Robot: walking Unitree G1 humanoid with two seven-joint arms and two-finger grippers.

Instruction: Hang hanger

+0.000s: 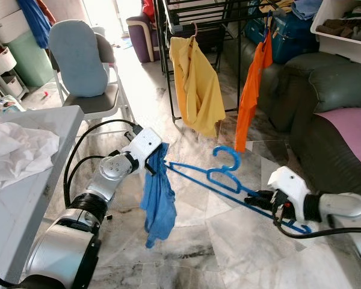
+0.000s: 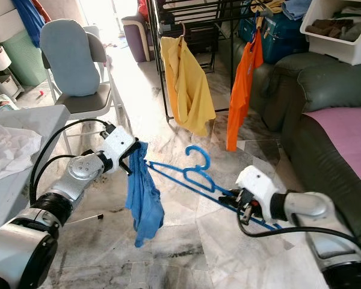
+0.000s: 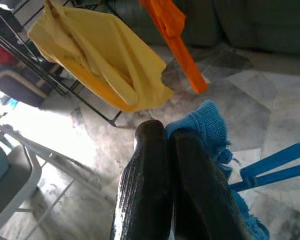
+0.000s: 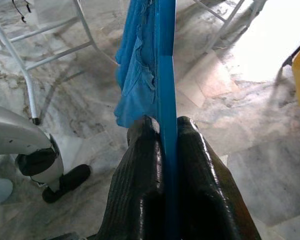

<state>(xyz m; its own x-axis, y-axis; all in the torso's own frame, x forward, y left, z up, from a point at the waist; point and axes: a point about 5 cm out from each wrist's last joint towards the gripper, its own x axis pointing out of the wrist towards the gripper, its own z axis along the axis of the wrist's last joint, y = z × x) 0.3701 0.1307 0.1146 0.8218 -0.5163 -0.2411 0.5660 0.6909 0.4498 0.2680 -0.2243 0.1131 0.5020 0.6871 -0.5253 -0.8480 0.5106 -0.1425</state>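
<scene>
Black fingers of the right claw [image 4: 167,200] are pressed together on the flat bar of the blue hanger [image 1: 225,177], close to its one end, so the hanger is carried like a long lever that reaches out across the floor [image 1: 198,241] toward the other arm. At the far end the left claw [image 3: 167,150] is closed on the top edge of a blue cloth [image 1: 157,198], just beside the hanger's tip; the cloth hangs straight down from there and its lower part is free above the floor. I judge that the two arms hold the two ends so that the cloth stays on the hanger and does not slip off while it is brought to the rack. The hook of the hanger points upward, in the middle between the claws, which keeps it ready for a rail.

Behind them stands the black drying rack [image 1: 192,18], well apart from the hanger. A yellow shirt [image 1: 195,81] and an orange shirt [image 1: 253,90] already hang on it. To the left is the counter [image 1: 45,180] with a white cloth [image 1: 15,150], and behind it a chair [image 1: 102,99]. On the right is a dark sofa [image 1: 331,90].
</scene>
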